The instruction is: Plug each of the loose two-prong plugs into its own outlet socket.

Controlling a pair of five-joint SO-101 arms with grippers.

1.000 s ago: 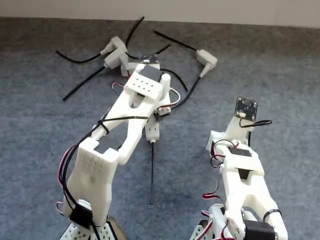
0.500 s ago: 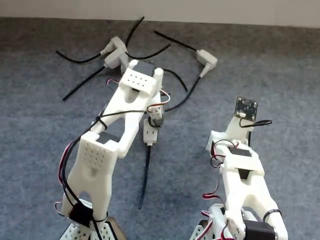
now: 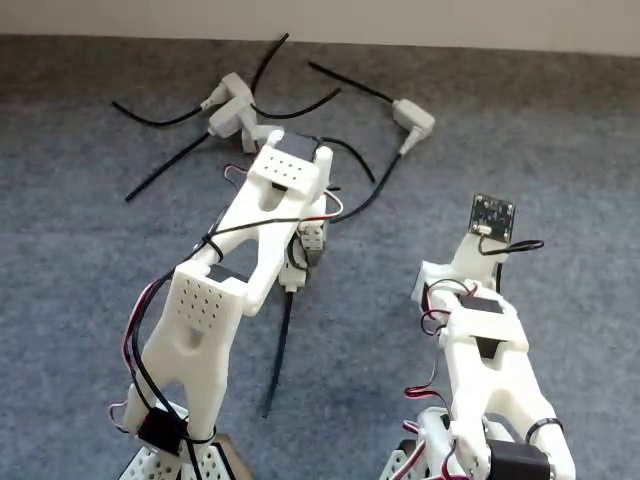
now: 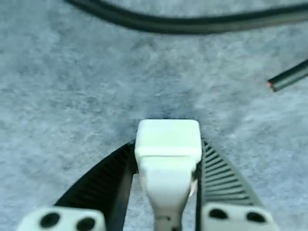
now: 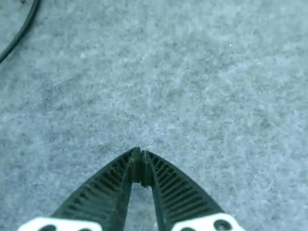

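Note:
My left gripper (image 4: 166, 144) is closing on a white plug (image 4: 167, 154), whose blunt end faces the grey carpet; no prongs show. In the high view this plug (image 3: 297, 262) sits under the left arm's wrist at mid-table. Its black cable (image 3: 278, 350) trails back toward the arm bases. Three more white plug pieces (image 3: 230, 108) lie together at the far left with their black cables. Another white plug (image 3: 414, 118) lies at the far right. My right gripper (image 5: 141, 161) is shut on nothing, just above bare carpet.
Loose black cables (image 3: 355, 170) cross the far middle of the carpet. One cable (image 4: 192, 21) and a cut cable end (image 4: 288, 78) lie just beyond the plug between my left fingers. The right arm (image 3: 485, 340) stands at the near right, with open carpet around it.
The left arm has shifted slightly with the plug between its fingers, and the trailing cable's free end has swung to the left. The right arm has not moved.

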